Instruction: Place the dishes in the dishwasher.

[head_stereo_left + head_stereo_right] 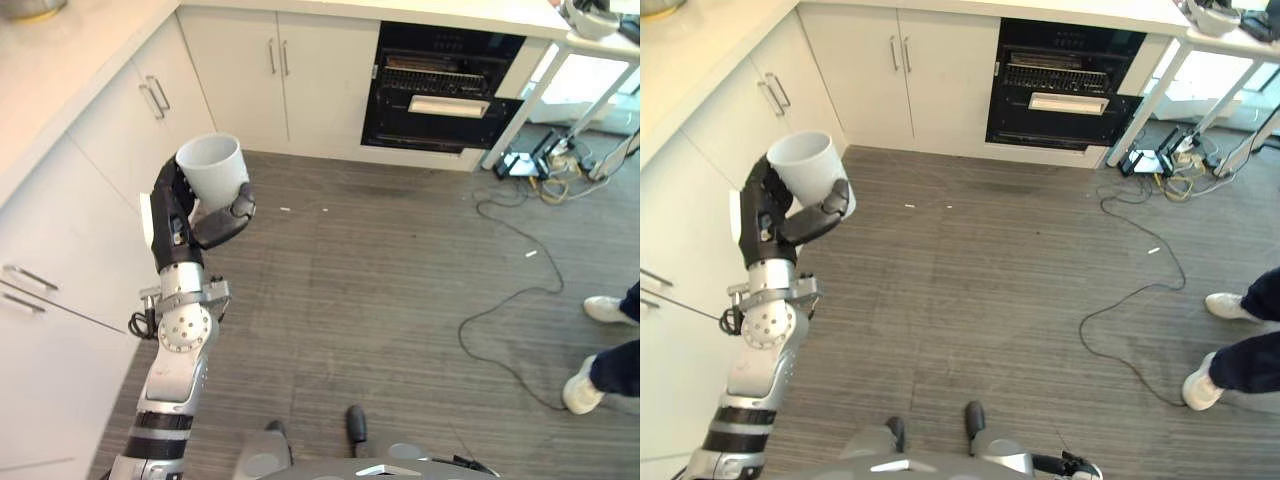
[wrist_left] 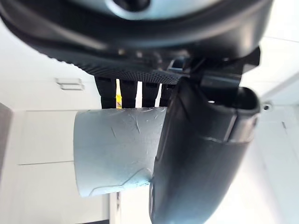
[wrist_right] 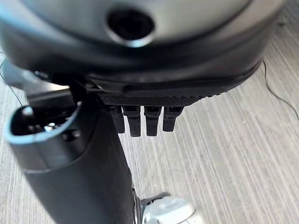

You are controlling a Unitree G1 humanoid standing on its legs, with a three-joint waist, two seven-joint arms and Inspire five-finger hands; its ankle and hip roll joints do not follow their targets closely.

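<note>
A white cup is held mouth-up in my left hand, raised at the left beside the white cabinets. In the left wrist view the fingers curl behind the cup and the thumb presses on its front. The dark dishwasher stands under the counter at the back, its front ajar with racks showing inside, well away from the cup. My right hand hangs over the striped floor, its fingers relaxed and holding nothing.
White cabinets run along the left and back walls under a pale counter. A black cable loops over the grey floor at the right. A person's legs and white shoes stand at the right edge. A white table stands at the back right.
</note>
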